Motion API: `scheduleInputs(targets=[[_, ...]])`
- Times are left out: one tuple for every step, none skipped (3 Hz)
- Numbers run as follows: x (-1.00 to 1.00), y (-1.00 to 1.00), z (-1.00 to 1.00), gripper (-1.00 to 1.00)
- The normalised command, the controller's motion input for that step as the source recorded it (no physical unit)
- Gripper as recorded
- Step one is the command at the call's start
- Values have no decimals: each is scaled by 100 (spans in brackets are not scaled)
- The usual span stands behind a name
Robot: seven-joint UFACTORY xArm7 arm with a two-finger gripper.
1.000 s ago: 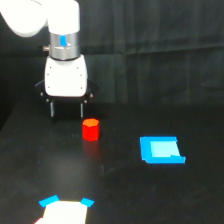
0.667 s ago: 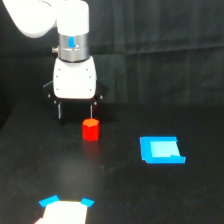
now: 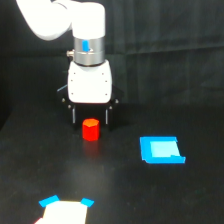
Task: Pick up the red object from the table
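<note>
- Gripper [image 3: 90, 120] hanging open, dark fingers [image 3: 73, 115] spread either side of the red object [image 3: 90, 130], just behind it.
- Standing upright on the black table [image 3: 120, 195]: red object, stubby bright red-orange cylinder, flat-topped.
- Lying well apart toward the exterior view's right: flat blue rectangle [image 3: 161, 150].

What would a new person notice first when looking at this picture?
Probably the white gripper in the upper middle, hanging with open fingers just over the small red object that stands on the black table. Next comes the bright blue rectangle lying flat toward the exterior view's right, and a white patch with blue corners at the bottom edge.
</note>
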Motion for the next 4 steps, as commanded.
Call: scheduleInputs(targets=[[-100,-85,-54,81],[-100,-100,-100,43],[-100,-52,-13,33],[-100,-38,-30,39]])
